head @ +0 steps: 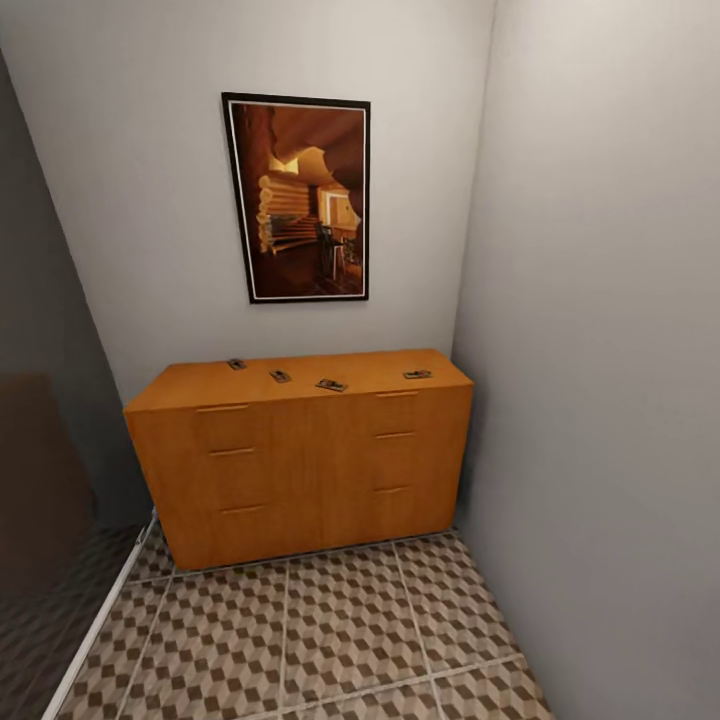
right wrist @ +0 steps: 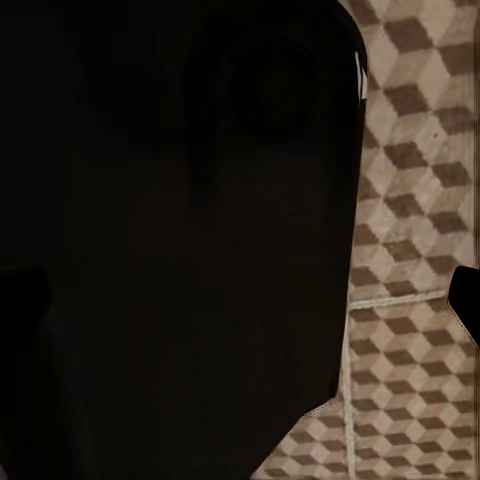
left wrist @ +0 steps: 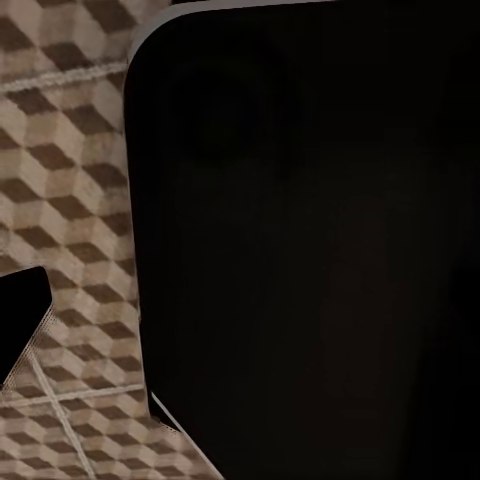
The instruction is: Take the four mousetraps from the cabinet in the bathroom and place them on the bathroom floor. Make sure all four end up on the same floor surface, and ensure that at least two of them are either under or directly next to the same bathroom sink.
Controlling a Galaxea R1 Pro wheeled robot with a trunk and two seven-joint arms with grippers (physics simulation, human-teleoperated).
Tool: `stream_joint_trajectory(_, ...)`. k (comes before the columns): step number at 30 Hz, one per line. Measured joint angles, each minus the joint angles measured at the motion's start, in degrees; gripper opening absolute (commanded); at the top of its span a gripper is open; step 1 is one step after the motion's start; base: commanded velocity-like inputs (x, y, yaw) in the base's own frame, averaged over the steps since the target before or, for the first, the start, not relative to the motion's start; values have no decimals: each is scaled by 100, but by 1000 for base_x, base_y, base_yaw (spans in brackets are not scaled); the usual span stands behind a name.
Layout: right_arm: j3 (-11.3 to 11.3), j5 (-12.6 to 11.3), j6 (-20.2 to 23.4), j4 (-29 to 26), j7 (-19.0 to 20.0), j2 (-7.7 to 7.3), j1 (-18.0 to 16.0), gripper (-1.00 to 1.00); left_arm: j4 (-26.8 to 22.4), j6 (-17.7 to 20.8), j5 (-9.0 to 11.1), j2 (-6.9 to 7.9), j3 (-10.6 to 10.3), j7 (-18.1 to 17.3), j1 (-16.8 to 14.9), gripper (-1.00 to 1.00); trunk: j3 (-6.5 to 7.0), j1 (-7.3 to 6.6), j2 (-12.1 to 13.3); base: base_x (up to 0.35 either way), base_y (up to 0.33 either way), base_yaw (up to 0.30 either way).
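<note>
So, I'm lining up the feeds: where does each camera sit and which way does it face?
Head view: high up, looking forward and down at the cabinet, mousetraps on top.
Left wrist view: looks down at the bathroom floor past a dark robot part.
Right wrist view: likewise.
All three share the floor tiles.

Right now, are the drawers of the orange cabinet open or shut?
Shut. In the head view every drawer front on the cabinet sits flush, with none pulled out. The four mousetraps lie on its top, not inside.
</note>
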Motion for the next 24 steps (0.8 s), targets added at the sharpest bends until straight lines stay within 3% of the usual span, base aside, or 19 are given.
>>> stream_joint_trajectory(24,-23,-16,0,0,0,-1,0,100,-1,-117,3,0,0,0,0,100,0,0,0,307,0,0)
